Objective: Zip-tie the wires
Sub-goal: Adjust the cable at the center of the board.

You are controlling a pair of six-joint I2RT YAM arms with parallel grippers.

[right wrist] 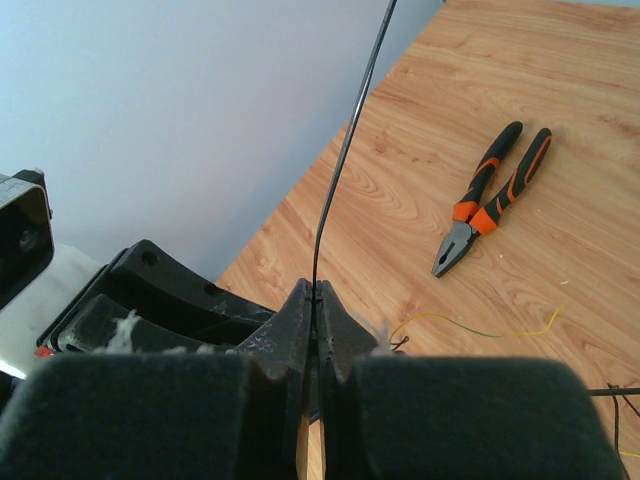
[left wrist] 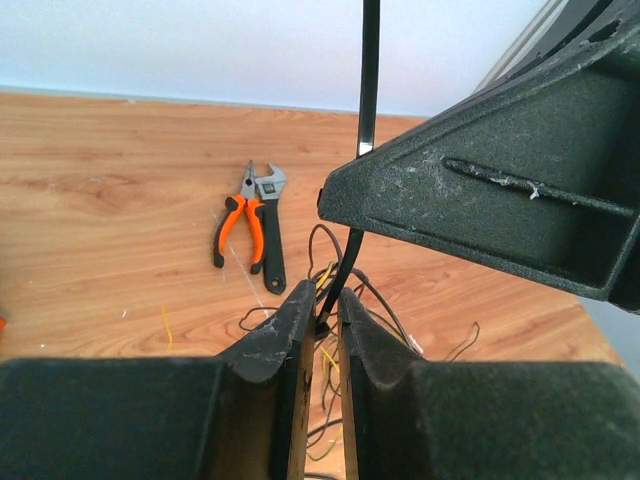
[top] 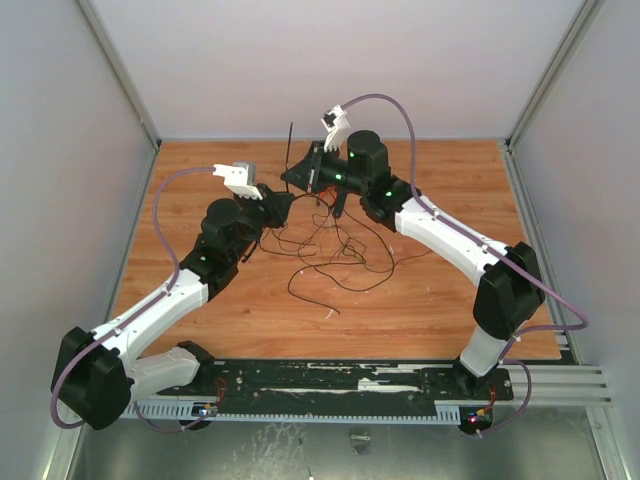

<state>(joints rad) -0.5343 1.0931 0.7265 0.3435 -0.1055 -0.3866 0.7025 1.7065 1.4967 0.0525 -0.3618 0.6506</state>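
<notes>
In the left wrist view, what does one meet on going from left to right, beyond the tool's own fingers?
orange-handled pliers → adjustable wrench → zip tie, which stands upright

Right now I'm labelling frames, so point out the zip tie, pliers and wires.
zip tie (left wrist: 370, 70), left wrist view, its upright strip
pliers (right wrist: 455, 243), right wrist view, metal head
wires (top: 335, 250), top view, middle of loops

Orange-handled pliers (left wrist: 238, 228) lie flat on the wooden table (left wrist: 100, 180), heads toward the far wall. A black adjustable wrench (left wrist: 271, 240) lies just beside them, roughly parallel.
</notes>
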